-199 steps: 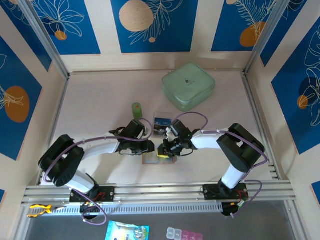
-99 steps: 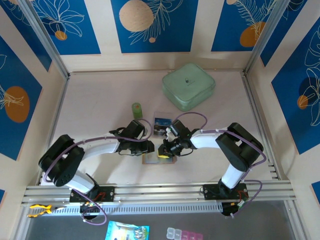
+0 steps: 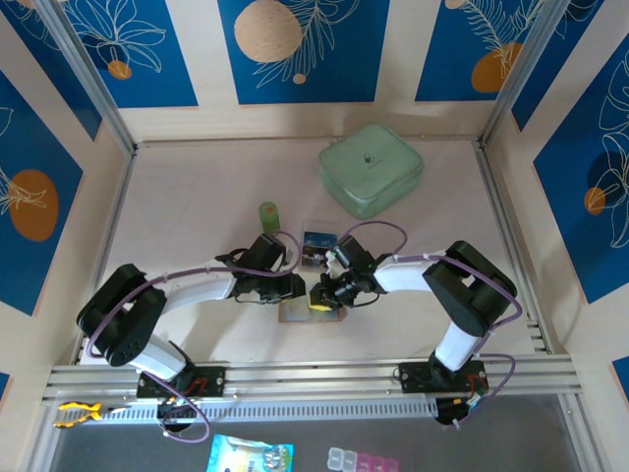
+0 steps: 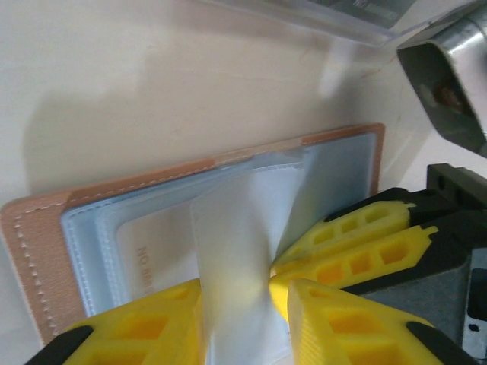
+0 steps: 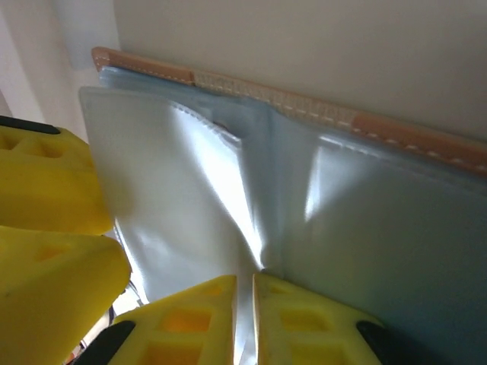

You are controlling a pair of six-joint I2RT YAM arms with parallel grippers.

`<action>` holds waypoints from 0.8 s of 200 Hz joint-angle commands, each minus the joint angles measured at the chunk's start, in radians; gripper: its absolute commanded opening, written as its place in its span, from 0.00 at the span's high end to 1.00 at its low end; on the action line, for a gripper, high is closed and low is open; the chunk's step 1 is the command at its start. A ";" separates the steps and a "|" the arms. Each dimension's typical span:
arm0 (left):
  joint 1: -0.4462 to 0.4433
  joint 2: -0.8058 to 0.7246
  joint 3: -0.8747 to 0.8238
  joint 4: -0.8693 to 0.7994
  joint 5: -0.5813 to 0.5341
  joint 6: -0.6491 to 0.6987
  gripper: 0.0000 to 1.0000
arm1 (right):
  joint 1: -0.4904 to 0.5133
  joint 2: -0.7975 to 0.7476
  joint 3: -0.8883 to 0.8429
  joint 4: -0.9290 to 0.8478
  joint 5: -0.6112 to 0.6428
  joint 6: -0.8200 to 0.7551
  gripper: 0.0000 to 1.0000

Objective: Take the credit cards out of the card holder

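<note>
A pale green square container sits on the table. Left of it and a little further forward, a small green cylinder stands upright. A clear plastic box lies well in front of the container, slightly left.

You've card holder flat on table, between left gripper at its left and right gripper at its right; small box just behind it.

White-and-black arms; purple cables; yellow tool fingers
</note>
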 commanded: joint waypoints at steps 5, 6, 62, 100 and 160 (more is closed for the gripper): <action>-0.008 -0.014 0.007 0.028 0.032 -0.005 0.69 | 0.010 -0.046 0.012 -0.054 -0.001 0.012 0.79; -0.007 -0.015 0.007 0.027 0.032 -0.004 0.69 | 0.011 -0.050 0.013 -0.059 0.002 0.012 0.78; -0.029 0.002 0.060 0.014 0.078 -0.005 0.68 | -0.002 -0.213 0.081 -0.298 0.135 -0.043 0.74; -0.059 0.051 0.099 0.023 0.084 -0.008 0.68 | -0.040 -0.344 0.049 -0.334 0.165 -0.025 0.72; -0.109 0.144 0.156 0.058 0.096 -0.020 0.69 | -0.123 -0.503 -0.020 -0.391 0.164 -0.024 0.71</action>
